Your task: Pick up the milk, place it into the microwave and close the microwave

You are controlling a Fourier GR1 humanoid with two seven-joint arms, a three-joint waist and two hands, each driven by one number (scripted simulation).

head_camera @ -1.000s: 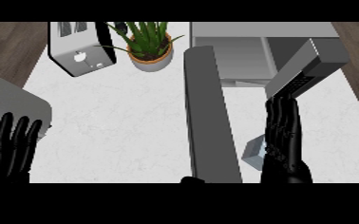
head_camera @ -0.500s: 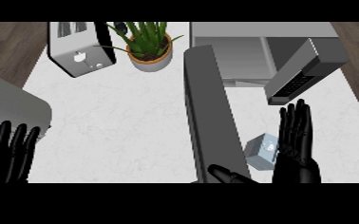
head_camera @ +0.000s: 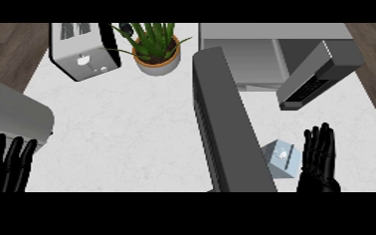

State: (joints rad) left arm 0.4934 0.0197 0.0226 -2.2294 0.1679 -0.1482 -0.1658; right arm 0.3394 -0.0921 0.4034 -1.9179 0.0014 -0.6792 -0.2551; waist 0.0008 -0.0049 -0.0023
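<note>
Fingers (head_camera: 321, 140) of right hand (head_camera: 320, 172) straight, released, pointing up, lower right of frame. Milk (head_camera: 282, 157) on worktop (head_camera: 132, 129) just left of them, possibly touching. Open microwave door (head_camera: 224, 129) left of milk. Left hand (head_camera: 15, 164) open, lower left edge.

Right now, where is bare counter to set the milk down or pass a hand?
Widest bare counter lies between toaster, potted plant and open microwave door. Right of the door it is crowded: milk beside right hand.

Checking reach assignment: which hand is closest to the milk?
The right hand, fingers straight, just beside the milk; the left hand rests at the lower-left edge, beyond the open microwave door.
</note>
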